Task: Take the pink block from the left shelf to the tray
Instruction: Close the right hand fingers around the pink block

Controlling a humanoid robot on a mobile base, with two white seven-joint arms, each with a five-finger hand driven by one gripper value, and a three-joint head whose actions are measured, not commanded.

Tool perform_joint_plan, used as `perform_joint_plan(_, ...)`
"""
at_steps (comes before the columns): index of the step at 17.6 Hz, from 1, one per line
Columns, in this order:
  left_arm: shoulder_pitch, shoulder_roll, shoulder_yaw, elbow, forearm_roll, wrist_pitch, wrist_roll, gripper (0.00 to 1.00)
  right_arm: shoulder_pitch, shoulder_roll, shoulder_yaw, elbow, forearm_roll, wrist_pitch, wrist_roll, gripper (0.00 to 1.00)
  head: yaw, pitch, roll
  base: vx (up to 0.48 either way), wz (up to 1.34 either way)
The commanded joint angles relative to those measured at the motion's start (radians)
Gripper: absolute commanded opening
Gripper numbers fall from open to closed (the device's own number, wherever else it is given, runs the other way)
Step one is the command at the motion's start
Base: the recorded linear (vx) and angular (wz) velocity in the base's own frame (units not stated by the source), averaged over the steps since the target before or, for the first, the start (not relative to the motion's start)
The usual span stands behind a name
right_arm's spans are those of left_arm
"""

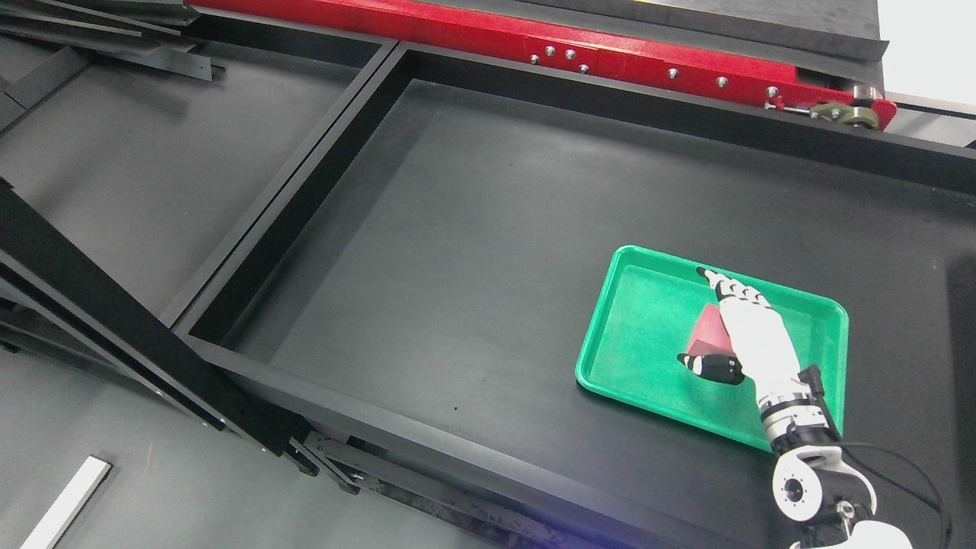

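Observation:
The green tray (640,320) lies on the black table at the right. A pink block (711,333) rests in the tray's middle, partly hidden under my right hand (695,316). The white right hand reaches in from the lower right. Its fingers (736,290) stretch out straight toward the tray's far rim, and the black-tipped thumb (705,366) is spread to the left below the block. The fingers are not curled around the block. The left arm is out of the picture.
The tray sits inside a wide black bin with raised walls (305,198). A red beam (610,53) runs along the far edge. Black frame struts (114,320) cross at the left, and a white strip (65,503) lies at the lower left.

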Motion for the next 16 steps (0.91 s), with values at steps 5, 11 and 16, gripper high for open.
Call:
perform_joint_plan(5, -0.023, 0.017, 0.000, -0.017, -0.002, 0.000, 0.000, 1.00, -0.015, -0.027, 0.012, 0.124, 0.004, -0.001, 0.001, 0.96, 0.0000, 0.000, 0.000, 0.032, 0.00)
perform_joint_plan(11, -0.023, 0.017, 0.000, -0.017, -0.002, 0.000, 0.000, 1.00, 0.005, -0.045, 0.001, 0.126, -0.001, 0.000, 0.001, 0.96, 0.0000, 0.000, 0.000, 0.004, 0.00)
perform_joint_plan(16, -0.023, 0.017, 0.000, -0.017, -0.002, 0.000, 0.000, 1.00, -0.001, -0.044, 0.009, 0.162, -0.001, 0.014, -0.006, 0.88, 0.0000, 0.000, 0.000, 0.000, 0.00)
